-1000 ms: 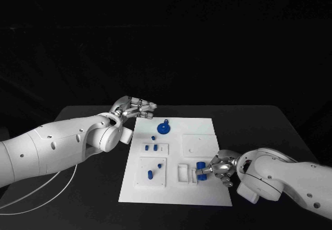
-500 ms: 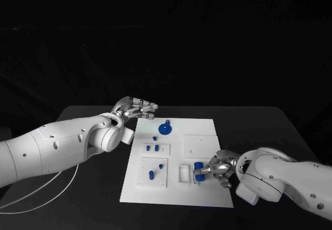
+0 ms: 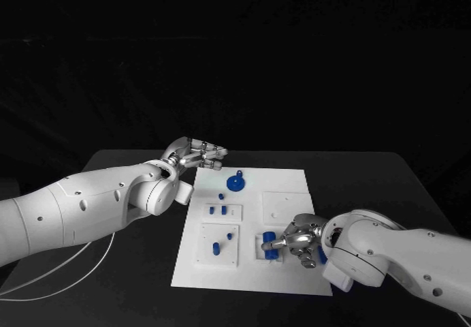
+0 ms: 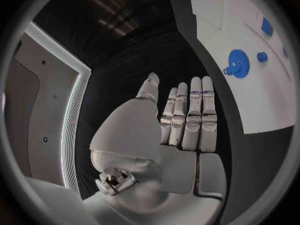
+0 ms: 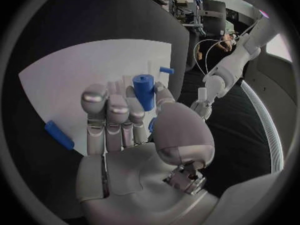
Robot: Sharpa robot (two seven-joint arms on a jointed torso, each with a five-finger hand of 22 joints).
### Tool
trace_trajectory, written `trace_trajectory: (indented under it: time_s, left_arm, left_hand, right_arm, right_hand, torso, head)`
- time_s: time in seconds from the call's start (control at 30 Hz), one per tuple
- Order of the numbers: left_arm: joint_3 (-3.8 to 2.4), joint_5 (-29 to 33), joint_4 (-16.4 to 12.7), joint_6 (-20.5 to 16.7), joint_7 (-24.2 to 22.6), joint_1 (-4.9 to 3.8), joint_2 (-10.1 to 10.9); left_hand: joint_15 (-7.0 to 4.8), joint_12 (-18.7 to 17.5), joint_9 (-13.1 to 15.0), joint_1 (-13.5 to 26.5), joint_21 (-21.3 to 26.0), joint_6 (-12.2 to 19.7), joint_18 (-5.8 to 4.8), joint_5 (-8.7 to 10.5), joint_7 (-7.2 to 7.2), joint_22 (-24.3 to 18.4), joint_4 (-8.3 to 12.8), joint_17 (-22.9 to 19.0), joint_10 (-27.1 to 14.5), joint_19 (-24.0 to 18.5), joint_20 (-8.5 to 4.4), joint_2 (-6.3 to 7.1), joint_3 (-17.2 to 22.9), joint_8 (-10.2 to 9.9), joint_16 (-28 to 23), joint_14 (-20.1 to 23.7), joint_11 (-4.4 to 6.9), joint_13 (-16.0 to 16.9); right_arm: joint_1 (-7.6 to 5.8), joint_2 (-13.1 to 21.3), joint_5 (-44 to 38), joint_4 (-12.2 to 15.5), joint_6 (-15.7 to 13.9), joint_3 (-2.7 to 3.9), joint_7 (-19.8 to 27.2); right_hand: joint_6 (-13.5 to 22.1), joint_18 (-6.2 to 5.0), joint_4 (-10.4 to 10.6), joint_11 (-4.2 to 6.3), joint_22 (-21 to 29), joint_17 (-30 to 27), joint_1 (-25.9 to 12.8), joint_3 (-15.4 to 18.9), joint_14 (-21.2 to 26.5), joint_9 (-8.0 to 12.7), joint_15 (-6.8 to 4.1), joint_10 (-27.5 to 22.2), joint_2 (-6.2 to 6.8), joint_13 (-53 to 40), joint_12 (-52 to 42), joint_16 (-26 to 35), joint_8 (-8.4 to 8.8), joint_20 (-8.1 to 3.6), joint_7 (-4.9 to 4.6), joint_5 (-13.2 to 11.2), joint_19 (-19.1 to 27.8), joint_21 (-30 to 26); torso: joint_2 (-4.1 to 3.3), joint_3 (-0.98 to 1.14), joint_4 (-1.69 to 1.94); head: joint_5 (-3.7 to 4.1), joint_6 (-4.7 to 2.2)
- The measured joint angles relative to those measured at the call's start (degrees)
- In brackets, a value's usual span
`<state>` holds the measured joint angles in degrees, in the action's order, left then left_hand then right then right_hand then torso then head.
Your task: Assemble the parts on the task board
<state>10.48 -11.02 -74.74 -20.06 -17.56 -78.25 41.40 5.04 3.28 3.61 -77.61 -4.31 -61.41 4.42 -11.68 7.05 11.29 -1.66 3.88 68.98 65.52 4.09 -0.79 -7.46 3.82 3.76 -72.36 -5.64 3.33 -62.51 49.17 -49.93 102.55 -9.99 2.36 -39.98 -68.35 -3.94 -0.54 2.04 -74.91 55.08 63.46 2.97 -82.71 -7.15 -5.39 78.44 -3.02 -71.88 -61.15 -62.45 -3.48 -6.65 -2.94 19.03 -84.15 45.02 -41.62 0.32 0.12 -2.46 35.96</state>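
From the head view, the white rectangular task board (image 3: 250, 228) lies in the middle of the black table (image 3: 393, 177). The right hand (image 3: 295, 240) is low over the board's near right part, pinching a short blue cylindrical peg (image 3: 269, 247) over the small white recessed frame (image 3: 263, 246) there. On the board's far part a blue toothed gear (image 3: 233, 182) stands on its post, and small blue pieces sit in the left-hand blocks. The left hand (image 3: 193, 154) hovers just off the board's far left corner, holding nothing.

The left wrist view shows the left hand (image 4: 178, 127) with its fingers straight and side by side, thumb apart — empty, with the gear (image 4: 238, 62) and the board (image 4: 250, 85) off beyond the fingertips.

In the right wrist view the right hand (image 5: 134, 117) grips the peg (image 5: 144, 91) level between thumb and fingers, its flat end showing above them, with the board (image 5: 81, 80) behind.

The step in hand looks like seating this peg in its socket. To do it well, I would keep the peg level, line it over the opening before lowering, and press straight down — releasing only once it lies in the frame. A tilted entry could jam it against the frame's wall.
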Motion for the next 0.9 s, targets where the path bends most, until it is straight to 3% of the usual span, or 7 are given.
trace_trajectory:
  time_s: [0.7, 0.9]
  left_arm:
    - [0.0, 0.01, -0.09, 0.25, 0.36, -0.01, 0.02]
    - [0.0, 0.01, -0.12, 0.31, 0.48, -0.01, 0.06]
  left_hand:
    - [0.0, 0.0, 0.0, 0.0, 0.0, 0.0, 0.0, 0.0, 0.0, -0.34, 0.0, 0.0, 0.0, 0.0, 0.0, 0.0, 0.0, 0.0, 0.0, 0.0, 0.0, 0.0]
    - [-0.02, 0.0, 0.0, 0.0, -0.02, 0.0, 0.0, 0.0, 0.0, -0.44, 0.0, 0.0, 0.0, 0.41, -0.01, 0.0, 0.0, 0.0, 0.0, -0.02, 0.0, 0.0]
  right_arm:
    - [-0.47, -1.89, -2.5, -1.52, 1.84, -0.44, -0.03]
    - [-0.53, -2.26, -3.56, -2.0, 2.41, -0.82, -0.08]
  right_hand:
    - [-1.01, 0.0, 2.39, -0.01, 0.0, -0.34, -0.91, 1.58, 0.01, 0.0, 0.01, 0.0, 0.92, 0.9, 1.12, 0.66, 0.01, 0.0, 0.57, -2.16, 0.0, -0.57]
    - [-0.91, 0.01, 3.32, 0.0, 0.0, -0.36, -0.89, 5.98, 0.01, -0.47, 0.01, 0.0, 0.9, 1.31, 1.14, 0.88, -0.17, 0.0, 0.42, -1.49, 0.0, -0.83]
  torso:
    - [-0.04, 0.05, -0.04]
    - [-0.04, 0.05, -0.04]
  head:
    - [-0.56, 0.2]
    - [-0.66, 0.35]
